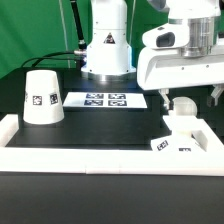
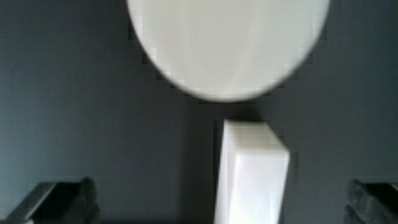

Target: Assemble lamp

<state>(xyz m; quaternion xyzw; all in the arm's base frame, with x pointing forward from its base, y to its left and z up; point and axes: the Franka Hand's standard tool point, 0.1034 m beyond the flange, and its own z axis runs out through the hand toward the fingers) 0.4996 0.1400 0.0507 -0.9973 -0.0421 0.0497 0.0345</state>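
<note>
White two-finger gripper (image 1: 186, 97) hangs over the white ball bulb (image 1: 183, 107), dark fingers (image 2: 54, 200) spread wide either side, not touching it (wrist view shows the gap). Bulb is at the flat white square base plate (image 1: 176, 135), past the thin white marker board (image 1: 105, 99) toward the exterior view's right. White truncated-cone shade (image 1: 42, 97) stands upright just beside the marker board's other end

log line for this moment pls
gripper: open, over bulb | bulb: on table behind base | shade: standing apart | status: shade not yet on
</note>
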